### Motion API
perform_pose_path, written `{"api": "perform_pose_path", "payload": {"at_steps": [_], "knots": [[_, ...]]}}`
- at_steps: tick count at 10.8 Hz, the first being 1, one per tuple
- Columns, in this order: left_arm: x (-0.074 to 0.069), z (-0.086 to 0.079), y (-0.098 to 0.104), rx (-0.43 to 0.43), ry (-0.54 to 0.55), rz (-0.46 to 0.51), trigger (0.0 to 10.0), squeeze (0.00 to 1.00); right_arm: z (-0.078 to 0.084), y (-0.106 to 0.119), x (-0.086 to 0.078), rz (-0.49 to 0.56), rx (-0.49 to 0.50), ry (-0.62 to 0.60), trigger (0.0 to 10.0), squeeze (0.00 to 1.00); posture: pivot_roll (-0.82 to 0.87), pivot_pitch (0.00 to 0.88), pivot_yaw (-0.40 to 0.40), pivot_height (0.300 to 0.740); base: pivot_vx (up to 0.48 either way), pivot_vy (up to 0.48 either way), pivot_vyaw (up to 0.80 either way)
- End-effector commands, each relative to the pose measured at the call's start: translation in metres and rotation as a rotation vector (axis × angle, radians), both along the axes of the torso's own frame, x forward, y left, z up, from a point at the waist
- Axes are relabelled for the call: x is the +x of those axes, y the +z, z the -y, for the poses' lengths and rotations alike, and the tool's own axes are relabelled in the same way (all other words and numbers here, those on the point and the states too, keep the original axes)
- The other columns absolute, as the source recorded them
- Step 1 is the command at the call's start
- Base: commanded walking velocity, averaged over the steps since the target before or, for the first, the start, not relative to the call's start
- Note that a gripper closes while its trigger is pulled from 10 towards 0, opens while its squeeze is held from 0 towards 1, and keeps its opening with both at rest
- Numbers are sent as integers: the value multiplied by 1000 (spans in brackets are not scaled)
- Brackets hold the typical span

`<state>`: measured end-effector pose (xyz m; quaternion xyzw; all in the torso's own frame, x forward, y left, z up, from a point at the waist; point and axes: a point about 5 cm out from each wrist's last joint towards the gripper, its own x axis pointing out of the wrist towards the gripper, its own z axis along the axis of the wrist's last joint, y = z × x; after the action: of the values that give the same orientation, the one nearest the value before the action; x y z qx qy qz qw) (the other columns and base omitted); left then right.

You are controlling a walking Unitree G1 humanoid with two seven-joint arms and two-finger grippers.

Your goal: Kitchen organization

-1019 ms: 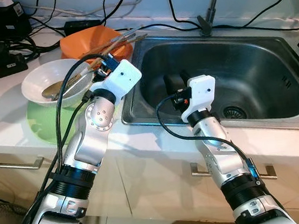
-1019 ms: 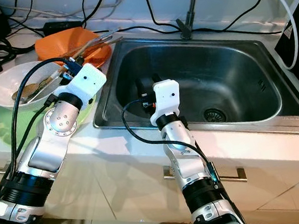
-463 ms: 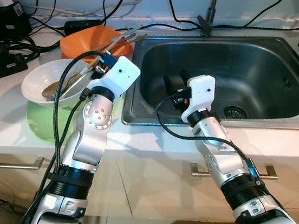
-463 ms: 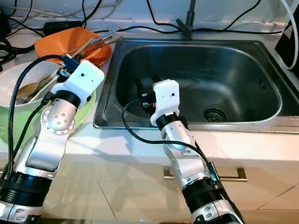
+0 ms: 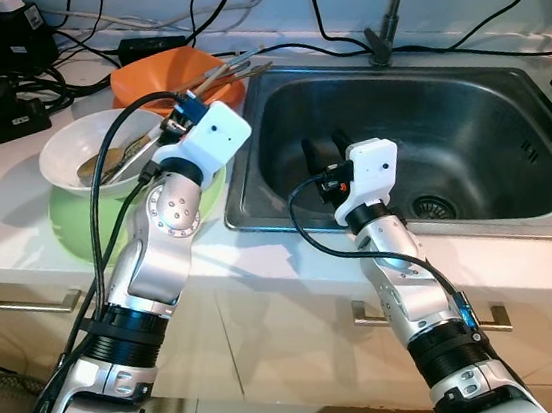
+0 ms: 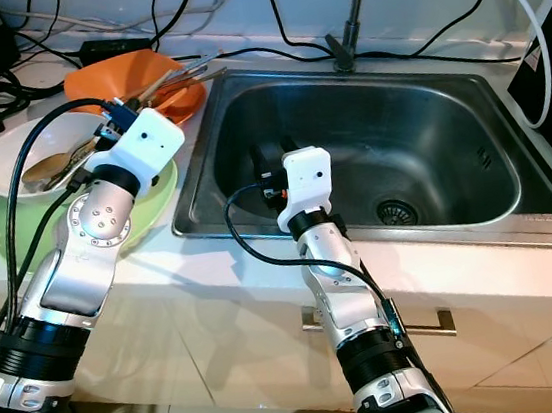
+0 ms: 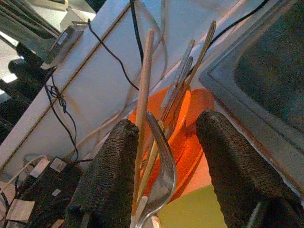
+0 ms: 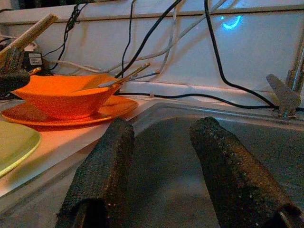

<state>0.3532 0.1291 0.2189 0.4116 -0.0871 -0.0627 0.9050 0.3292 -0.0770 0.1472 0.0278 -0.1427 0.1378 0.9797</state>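
**Operator:** Status of the left gripper (image 7: 164,156)?

**Technician:** Fingers spread wide, nothing clamped. A wooden chopstick (image 7: 142,99) and a metal fork (image 7: 164,164) stand between them, rising from the white bowl (image 5: 73,151) on the counter beside the sink (image 5: 488,130).

**Operator:** Handling?

**Technician:** Both are probably light, stiff and thin — the polished fork likely slippery. Take hold mid-shaft. The right gripper (image 8: 164,166) hangs open over the sink — empty.
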Motion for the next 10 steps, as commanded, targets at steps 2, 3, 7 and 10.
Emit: {"api": "perform_pose_path", "payload": {"at_steps": [2, 3, 7, 10], "knots": [[2, 0, -10, 8, 2, -61, 10000, 0, 2, -2, -1, -4, -4, -9, 10000, 0, 62, 50, -43, 740, 0, 0, 0], [2, 1, -12, 3, 0, -78, 10000, 0, 3, -2, -1, -5, -4, -10, 10000, 0, 61, 50, -42, 740, 0, 0, 0], [5, -1, -19, -9, 21, -133, 10000, 0, 2, -2, -1, -5, -2, -11, 10000, 0, 62, 51, -40, 740, 0, 0, 0], [16, -7, -14, -28, 77, -145, 10000, 0, 3, -2, -1, -5, -2, -15, 10000, 0, 59, 49, -38, 740, 0, 0, 0]]}}
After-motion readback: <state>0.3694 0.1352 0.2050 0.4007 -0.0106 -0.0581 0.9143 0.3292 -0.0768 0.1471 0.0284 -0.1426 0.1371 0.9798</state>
